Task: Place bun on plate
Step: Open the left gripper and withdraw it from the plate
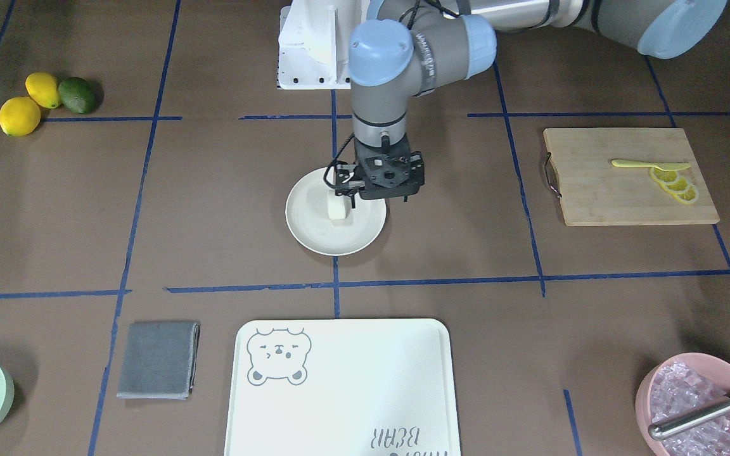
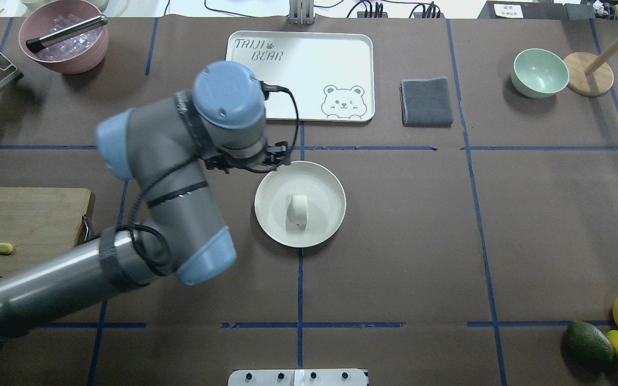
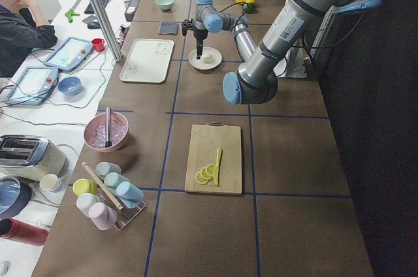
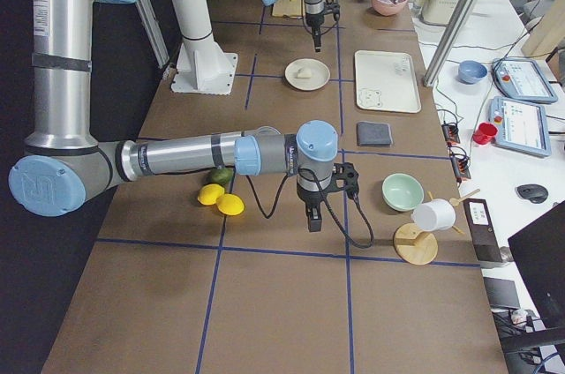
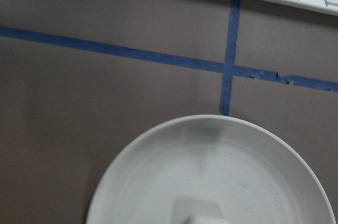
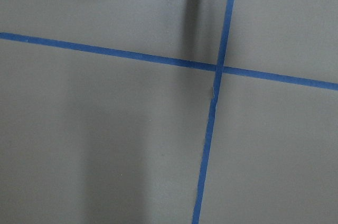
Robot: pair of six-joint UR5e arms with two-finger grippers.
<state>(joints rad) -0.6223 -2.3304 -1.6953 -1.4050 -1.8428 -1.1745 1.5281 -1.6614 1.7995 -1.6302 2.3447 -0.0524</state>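
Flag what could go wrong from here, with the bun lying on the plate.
1. The bun seems to rest on its rounded side near the middle of the plate, so a jolt might roll it.
2. The left gripper hangs above the plate's edge. If it dips while pulling away sideways, it could clip the bun or the rim.

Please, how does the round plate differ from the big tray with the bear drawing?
The plate is round; the tray is rectangular with rounded corners. The plate is smaller than the tray. The plate holds the bun; the tray holds nothing. The plate is plain, while the tray carries a bear drawing and lettering. Both are whitish and lie flat on the table.
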